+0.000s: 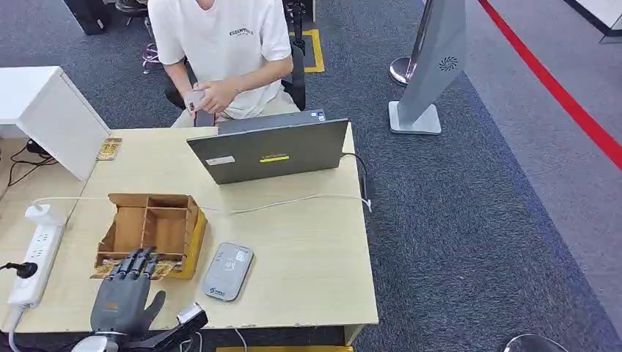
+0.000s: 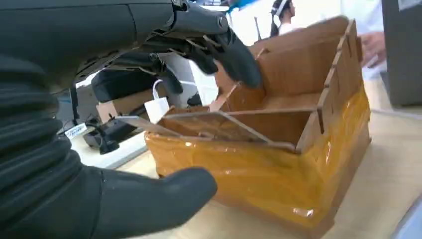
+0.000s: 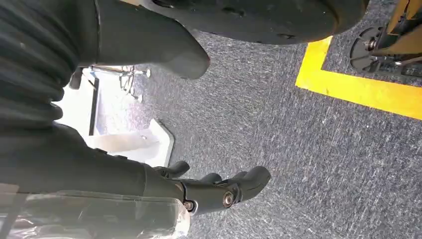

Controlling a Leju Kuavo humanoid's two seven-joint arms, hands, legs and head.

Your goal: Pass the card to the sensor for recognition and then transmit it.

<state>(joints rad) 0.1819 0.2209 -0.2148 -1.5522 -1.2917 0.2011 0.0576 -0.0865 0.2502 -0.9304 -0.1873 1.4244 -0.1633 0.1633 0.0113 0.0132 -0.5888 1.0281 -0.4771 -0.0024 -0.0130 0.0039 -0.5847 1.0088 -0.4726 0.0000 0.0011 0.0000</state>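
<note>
I am judging the task as barely begun: my left hand (image 1: 123,293) is hovering with fingers spread over the near edge of the cardboard divider box (image 1: 150,231), grasping nothing. The card (image 2: 199,124) is lying tilted in the box's nearest compartment, just under my fingertips (image 2: 239,64); the other compartments look bare. The card reader (image 1: 228,270) is sitting just beside the box, on my thumb's side. My right hand (image 3: 219,191) is hanging over carpet, fingers loosely curled, holding nothing.
</note>
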